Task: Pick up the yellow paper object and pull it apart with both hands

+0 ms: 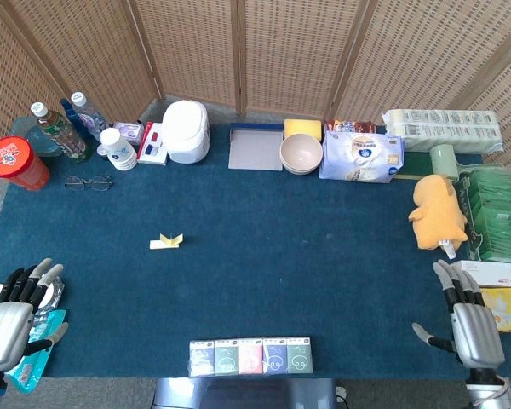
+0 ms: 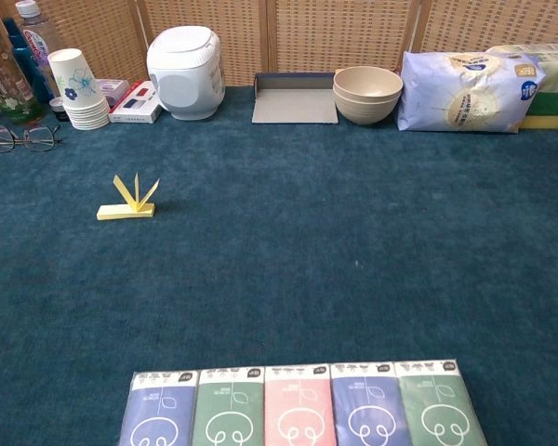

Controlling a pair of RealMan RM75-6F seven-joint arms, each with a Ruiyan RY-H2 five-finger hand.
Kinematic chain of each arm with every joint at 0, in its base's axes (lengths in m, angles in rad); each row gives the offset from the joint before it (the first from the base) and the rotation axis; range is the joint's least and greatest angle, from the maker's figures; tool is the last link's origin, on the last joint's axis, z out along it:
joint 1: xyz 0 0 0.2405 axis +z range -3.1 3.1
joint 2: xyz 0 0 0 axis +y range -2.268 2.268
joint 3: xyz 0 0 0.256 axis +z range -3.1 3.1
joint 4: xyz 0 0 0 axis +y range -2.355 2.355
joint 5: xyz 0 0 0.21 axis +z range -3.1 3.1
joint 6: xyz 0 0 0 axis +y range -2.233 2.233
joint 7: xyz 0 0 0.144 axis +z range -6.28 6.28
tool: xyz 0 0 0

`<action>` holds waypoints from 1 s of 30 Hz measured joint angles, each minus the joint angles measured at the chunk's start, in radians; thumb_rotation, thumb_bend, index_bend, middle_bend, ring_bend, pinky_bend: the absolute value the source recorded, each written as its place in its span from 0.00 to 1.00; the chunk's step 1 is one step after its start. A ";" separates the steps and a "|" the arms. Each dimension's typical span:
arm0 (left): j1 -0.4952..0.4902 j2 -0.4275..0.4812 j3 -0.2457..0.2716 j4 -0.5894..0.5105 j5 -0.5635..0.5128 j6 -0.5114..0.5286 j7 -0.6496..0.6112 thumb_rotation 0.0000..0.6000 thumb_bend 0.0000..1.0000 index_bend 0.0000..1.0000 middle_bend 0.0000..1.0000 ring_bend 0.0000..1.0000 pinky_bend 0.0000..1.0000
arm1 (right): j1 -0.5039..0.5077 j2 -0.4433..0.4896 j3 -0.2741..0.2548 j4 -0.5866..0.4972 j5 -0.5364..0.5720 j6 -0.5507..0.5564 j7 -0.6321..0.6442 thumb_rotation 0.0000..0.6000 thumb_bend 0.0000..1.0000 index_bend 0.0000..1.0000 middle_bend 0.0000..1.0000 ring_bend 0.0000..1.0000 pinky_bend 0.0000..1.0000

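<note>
The yellow paper object [image 1: 167, 242] lies on the blue table cloth left of centre, a flat strip with folded points standing up from it; the chest view shows the yellow paper object [image 2: 130, 200] at the left. My left hand [image 1: 15, 312] is held above the table's near left edge, fingers spread, holding nothing, well nearer and left of the paper. At the near right edge, my right hand [image 1: 466, 315] also has its fingers apart and is empty, far from the paper. Neither hand appears in the chest view.
A row of coloured tissue packs [image 1: 250, 355] lies at the front edge. Along the back stand bottles [image 1: 61, 130], paper cups [image 1: 117, 149], a white cooker [image 1: 186, 130], a grey tray [image 1: 255, 146], bowls [image 1: 301, 153] and a blue bag [image 1: 361, 157]. Glasses [image 1: 88, 181] lie left; a yellow plush [image 1: 439, 211] sits right.
</note>
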 measured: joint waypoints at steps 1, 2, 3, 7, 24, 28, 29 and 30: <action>-0.001 0.000 0.000 0.000 -0.001 -0.003 0.000 1.00 0.21 0.09 0.06 0.07 0.01 | -0.008 -0.001 -0.008 0.019 -0.013 0.003 0.020 1.00 0.15 0.00 0.04 0.00 0.00; -0.001 -0.001 0.001 0.000 -0.002 -0.004 0.000 1.00 0.21 0.09 0.06 0.07 0.01 | -0.008 -0.002 -0.008 0.027 -0.017 0.003 0.029 1.00 0.15 0.00 0.04 0.00 0.00; -0.002 -0.001 0.001 0.000 -0.003 -0.005 0.000 1.00 0.21 0.09 0.06 0.07 0.01 | -0.005 -0.003 -0.006 0.029 -0.018 0.003 0.034 1.00 0.15 0.00 0.04 0.00 0.00; 0.000 0.000 0.003 -0.001 -0.002 -0.005 0.000 1.00 0.21 0.09 0.06 0.07 0.01 | 0.005 -0.008 0.000 0.024 -0.017 -0.004 0.037 1.00 0.15 0.00 0.04 0.00 0.00; 0.003 0.022 0.003 -0.013 0.007 0.008 -0.010 1.00 0.21 0.10 0.06 0.07 0.01 | 0.009 -0.018 0.007 0.025 -0.018 -0.005 0.039 1.00 0.15 0.00 0.04 0.00 0.00; 0.000 0.022 0.002 -0.015 0.005 0.003 -0.008 1.00 0.21 0.10 0.06 0.07 0.01 | 0.010 -0.019 0.010 0.024 -0.013 -0.006 0.037 1.00 0.15 0.00 0.04 0.00 0.00; -0.001 0.023 0.002 -0.016 0.005 0.001 -0.007 1.00 0.21 0.10 0.06 0.07 0.01 | 0.011 -0.019 0.011 0.024 -0.012 -0.006 0.037 1.00 0.15 0.00 0.04 0.00 0.00; -0.002 0.024 0.001 -0.016 0.004 -0.001 -0.006 1.00 0.21 0.10 0.06 0.07 0.01 | 0.011 -0.020 0.012 0.024 -0.011 -0.006 0.037 1.00 0.15 0.00 0.04 0.00 0.00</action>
